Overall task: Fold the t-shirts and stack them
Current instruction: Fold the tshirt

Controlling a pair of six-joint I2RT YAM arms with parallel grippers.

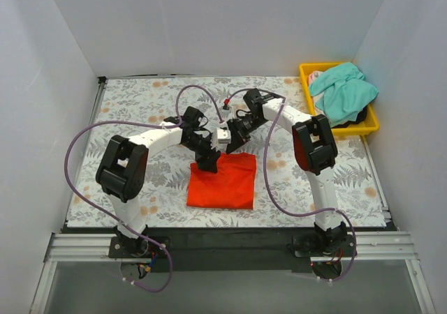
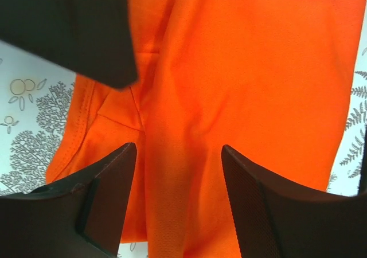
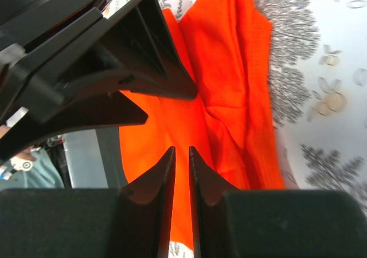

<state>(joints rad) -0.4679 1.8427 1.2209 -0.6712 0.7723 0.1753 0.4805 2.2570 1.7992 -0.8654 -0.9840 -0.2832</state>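
The orange-red t-shirt (image 1: 222,181) lies folded in a rough square on the table near the front middle. My left gripper (image 1: 207,162) hangs open just over its far edge; in the left wrist view the fingers (image 2: 109,189) stand wide apart above the orange cloth (image 2: 241,69), holding nothing. My right gripper (image 1: 234,141) is just behind that far edge. Its jaws (image 3: 180,150) are almost together with only a thin slit, empty, above the shirt (image 3: 229,69). The teal-green t-shirt (image 1: 343,91) lies crumpled in the yellow bin (image 1: 374,122).
The yellow bin stands at the back right corner against the wall. White walls close in the floral table cover (image 1: 133,105) on three sides. The two grippers are close together; the left one fills the upper left of the right wrist view (image 3: 114,63).
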